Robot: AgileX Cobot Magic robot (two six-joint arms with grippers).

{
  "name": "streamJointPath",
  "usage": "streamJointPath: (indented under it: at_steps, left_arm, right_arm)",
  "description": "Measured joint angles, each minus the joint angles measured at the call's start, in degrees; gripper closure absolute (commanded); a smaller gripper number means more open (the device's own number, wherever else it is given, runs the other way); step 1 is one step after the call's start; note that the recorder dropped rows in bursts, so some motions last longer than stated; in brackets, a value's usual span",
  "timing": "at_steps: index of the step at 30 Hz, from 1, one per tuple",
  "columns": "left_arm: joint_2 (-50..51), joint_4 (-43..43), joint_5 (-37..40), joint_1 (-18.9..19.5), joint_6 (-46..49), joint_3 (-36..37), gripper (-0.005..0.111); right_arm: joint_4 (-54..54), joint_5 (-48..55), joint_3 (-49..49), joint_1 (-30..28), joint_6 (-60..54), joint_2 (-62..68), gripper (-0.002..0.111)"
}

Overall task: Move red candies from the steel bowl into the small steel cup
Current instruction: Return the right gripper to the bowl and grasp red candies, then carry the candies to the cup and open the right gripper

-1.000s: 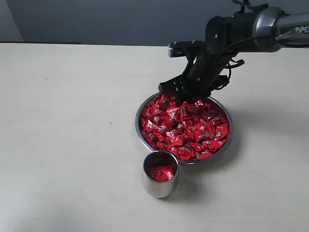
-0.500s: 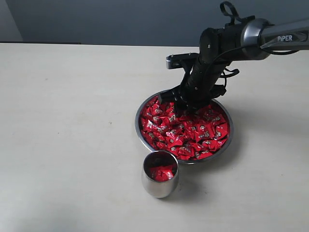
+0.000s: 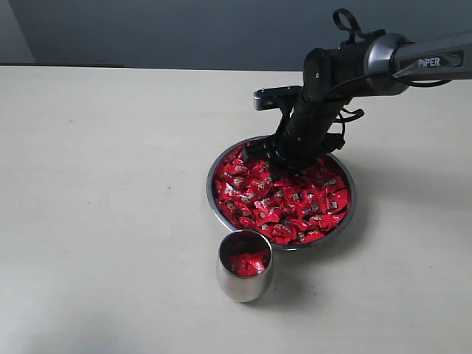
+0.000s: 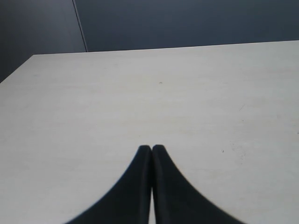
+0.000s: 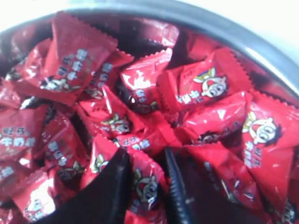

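Carrying everything: pale counter point(image 3: 110, 184), with a dark wall point(image 3: 147, 29) behind it.
Right arm: black arm point(image 3: 346, 63) comes in from the right and bends down over the far side of the bowl, hiding that stretch of rim and pile in the exterior view.
Steel bowl: wide, shallow steel bowl point(image 3: 209, 193) sits right of the counter's middle, heaped with wrapped sweets.
Small steel cup: small steel cup point(image 3: 240, 284) stands upright just in front of the bowl's near rim; whether they touch cannot be told.
Left hand: left hand point(image 4: 151, 148) hangs over plain counter, fingers closed tip to tip, holding nothing.
Right hand: right hand point(image 5: 145, 151) has its tips down in the far side of the pile, set narrow; one sweet fills the gap, with both fingers point(image 5: 117, 186) against its wrapper.
Red candies: red candies point(image 3: 295, 203) mostly fill the bowl; a few lie in the cup.
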Motion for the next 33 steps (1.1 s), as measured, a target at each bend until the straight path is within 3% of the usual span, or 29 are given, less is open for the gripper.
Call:
streamJointPath:
  at_steps: [2,26,33]
  left_arm:
    - [0.0,0.0,0.0,0.0,0.0,0.0,0.106]
    - [0.0,0.0,0.0,0.0,0.0,0.0,0.106]
    - [0.0,0.0,0.0,0.0,0.0,0.0,0.106]
  right_arm:
    - [0.0,0.0,0.0,0.0,0.0,0.0,0.109]
    - [-5.5,4.7,0.1,0.0,0.7,-12.0,0.109]
    - [-3.7,-3.3,13.1,0.0,2.6,-19.6,0.109]
